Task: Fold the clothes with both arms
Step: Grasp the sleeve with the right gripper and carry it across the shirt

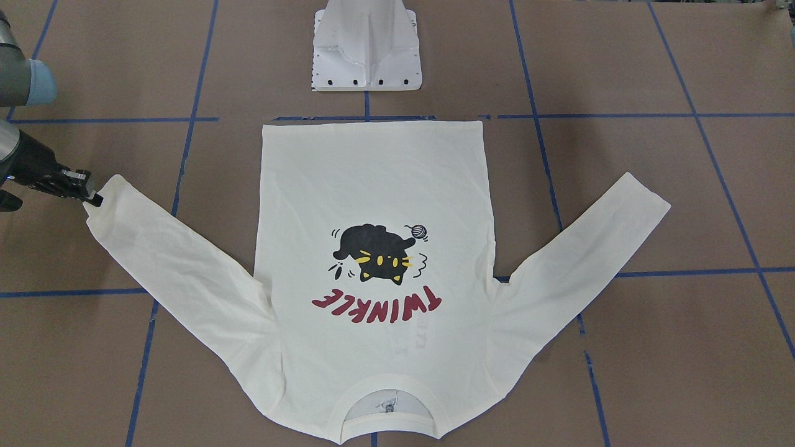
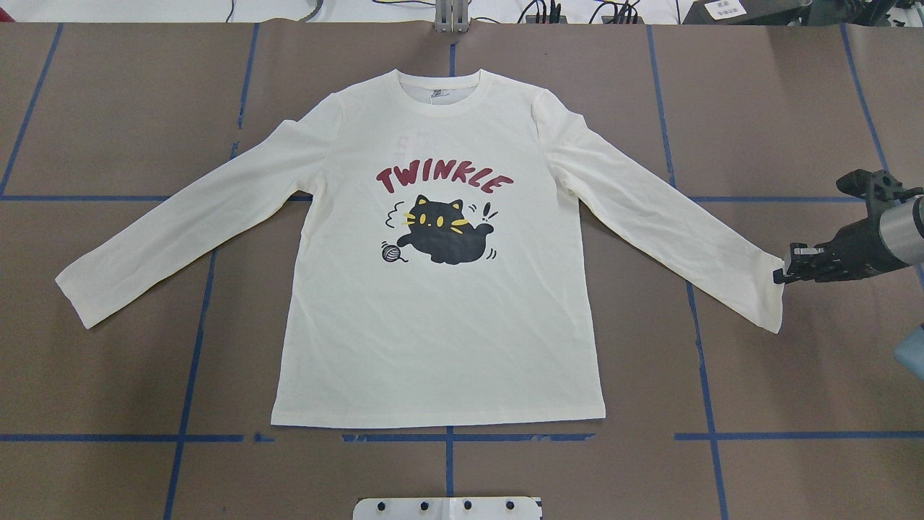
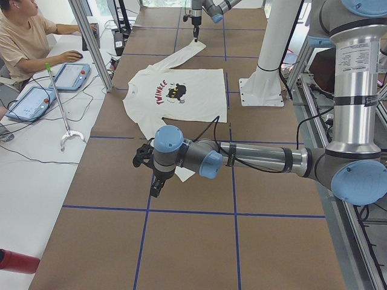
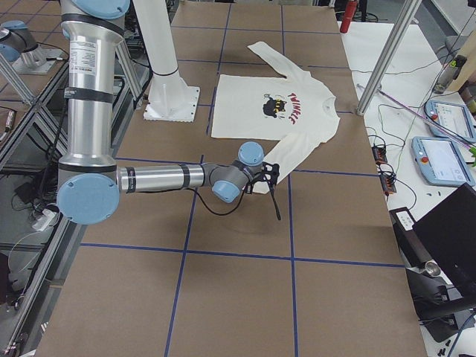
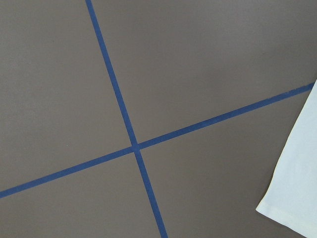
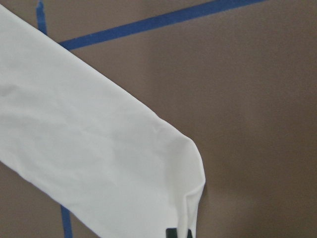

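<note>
The cream long-sleeved T-shirt (image 2: 433,325) lies flat and print side up on the brown table, sleeves spread out; it also shows in the front view (image 1: 372,186). My right gripper (image 2: 781,275) is at the cuff of the sleeve on the overhead view's right, shut on the cuff's edge. The cuff (image 6: 190,198) puckers toward a black fingertip (image 6: 172,232). My left gripper (image 3: 155,186) shows only in the exterior left view, above the table near the other sleeve's cuff (image 5: 297,188). I cannot tell whether it is open or shut.
The white pedestal base (image 1: 366,49) stands just behind the shirt's hem. Blue tape lines (image 5: 133,146) cross the table. An operator (image 3: 24,36) sits with tablets beyond the table's far long edge, behind metal poles (image 3: 91,42).
</note>
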Tool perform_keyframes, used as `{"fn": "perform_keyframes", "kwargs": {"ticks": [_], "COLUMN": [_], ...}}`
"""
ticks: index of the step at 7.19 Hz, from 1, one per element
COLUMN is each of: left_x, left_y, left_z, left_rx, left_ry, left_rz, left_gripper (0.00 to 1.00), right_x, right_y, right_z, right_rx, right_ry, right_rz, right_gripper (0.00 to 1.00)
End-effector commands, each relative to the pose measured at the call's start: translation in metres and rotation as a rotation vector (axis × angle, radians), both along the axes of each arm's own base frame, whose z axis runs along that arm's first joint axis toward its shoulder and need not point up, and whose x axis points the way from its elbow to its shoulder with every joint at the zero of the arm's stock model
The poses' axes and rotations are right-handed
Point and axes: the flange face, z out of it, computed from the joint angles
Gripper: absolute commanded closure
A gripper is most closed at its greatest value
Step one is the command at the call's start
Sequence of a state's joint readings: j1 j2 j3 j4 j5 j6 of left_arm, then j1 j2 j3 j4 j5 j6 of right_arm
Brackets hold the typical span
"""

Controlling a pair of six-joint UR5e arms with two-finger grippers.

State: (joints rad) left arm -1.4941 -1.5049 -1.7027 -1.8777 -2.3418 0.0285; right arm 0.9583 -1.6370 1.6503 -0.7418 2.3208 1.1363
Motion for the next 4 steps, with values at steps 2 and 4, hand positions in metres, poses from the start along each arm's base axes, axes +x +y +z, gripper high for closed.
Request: {"fn": "perform_keyframes", "kwargs": {"ticks": [2,4], "left_x": [0.0,0.0], "left_y": [0.0,0.0], "left_z": [-0.001,0.004], "left_rx": [0.027,0.041], "left_ry": [0.0,0.0], "left_rz": [-0.002,-0.002], "left_gripper": [0.0,0.0], "right_x": [-0.097,-0.193], "right_y": [-0.062,-0.095], "right_z": [-0.178,-0.342], "right_rx": [-0.131,-0.146], "right_ry": [-0.158,-0.106], "right_rz": [0.106,0.236], "right_gripper": [1.0,1.0]}}
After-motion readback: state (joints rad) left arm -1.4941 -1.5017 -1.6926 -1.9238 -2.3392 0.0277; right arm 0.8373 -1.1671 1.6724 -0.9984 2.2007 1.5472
